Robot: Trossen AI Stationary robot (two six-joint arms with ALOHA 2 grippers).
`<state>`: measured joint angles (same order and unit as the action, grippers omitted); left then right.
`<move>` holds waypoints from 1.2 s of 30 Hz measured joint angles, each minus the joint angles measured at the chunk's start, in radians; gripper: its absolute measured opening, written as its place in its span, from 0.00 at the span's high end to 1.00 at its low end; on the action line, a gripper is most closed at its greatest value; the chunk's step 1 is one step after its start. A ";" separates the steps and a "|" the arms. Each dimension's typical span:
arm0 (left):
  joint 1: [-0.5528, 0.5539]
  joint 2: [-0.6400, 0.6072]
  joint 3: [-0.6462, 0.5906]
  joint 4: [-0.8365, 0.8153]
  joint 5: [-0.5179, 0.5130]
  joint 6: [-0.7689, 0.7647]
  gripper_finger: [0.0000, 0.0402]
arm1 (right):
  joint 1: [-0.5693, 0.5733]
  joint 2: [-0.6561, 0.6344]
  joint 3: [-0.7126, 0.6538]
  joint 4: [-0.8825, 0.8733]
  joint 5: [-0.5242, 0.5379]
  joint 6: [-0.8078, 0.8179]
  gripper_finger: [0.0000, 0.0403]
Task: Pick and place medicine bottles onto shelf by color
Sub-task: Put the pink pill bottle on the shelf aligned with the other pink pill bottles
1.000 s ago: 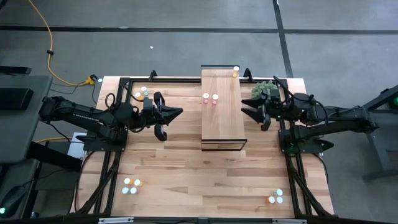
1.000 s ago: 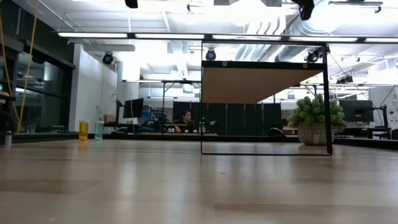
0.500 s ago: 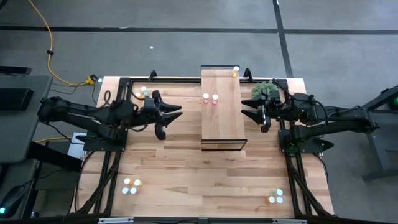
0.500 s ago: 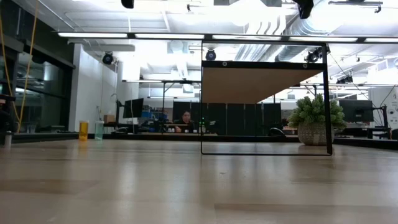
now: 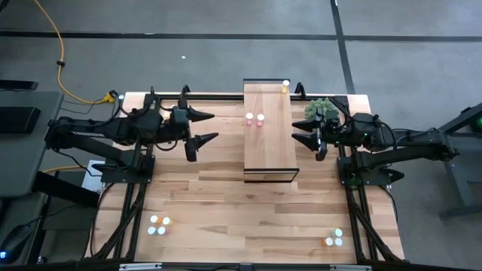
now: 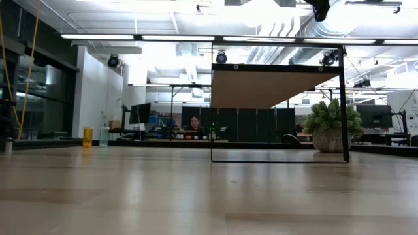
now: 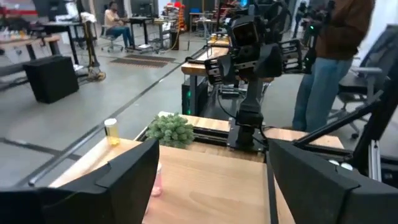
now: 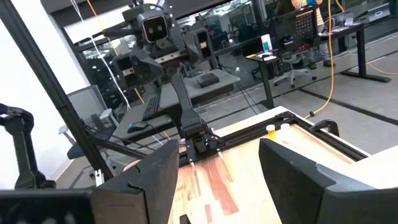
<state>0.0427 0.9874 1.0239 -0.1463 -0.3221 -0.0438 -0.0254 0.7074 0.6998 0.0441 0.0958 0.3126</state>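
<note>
The shelf (image 5: 268, 143) stands in the middle of the table and bears two pink medicine bottles (image 5: 254, 118) and a yellow one (image 5: 285, 87) at its far end. More bottles stand in clusters on the table, near left (image 5: 158, 224) and near right (image 5: 334, 239). My left gripper (image 5: 215, 126) hangs open left of the shelf, pointing at it, with nothing between its fingers. The left wrist view shows the yellow bottle (image 7: 111, 132) and a pink one (image 7: 155, 180) past its fingers. My right gripper (image 5: 294, 129) waits open right of the shelf, also with nothing in it.
A small potted plant (image 5: 322, 110) stands at the far right, beside my right arm. In the low view the shelf (image 6: 277, 88) shows as a dark frame, with two bottles (image 6: 95, 136) far off at the left. A person (image 7: 333, 62) stands beyond the table.
My left gripper has opened wide from shut. It has also risen and tipped up toward level, so that it has left the top of the low view. No bottle has moved.
</note>
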 joint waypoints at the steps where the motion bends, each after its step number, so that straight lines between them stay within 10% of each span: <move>1: -0.004 0.000 0.000 0.004 0.007 0.011 0.27 | 0.000 0.000 0.000 0.000 0.000 0.000 0.47; 20: -0.123 0.000 0.001 0.002 -0.008 -0.042 0.27 | 0.000 0.000 0.000 -0.003 -0.001 0.000 0.47; 36: -0.448 0.053 0.015 -0.430 -0.017 -0.496 0.27 | 0.000 0.000 0.000 -0.105 -0.002 0.000 0.47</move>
<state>-0.4053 1.0402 1.0391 -0.5763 -0.3396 -0.5401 -0.0255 0.7078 0.7000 -0.0606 0.0938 0.3126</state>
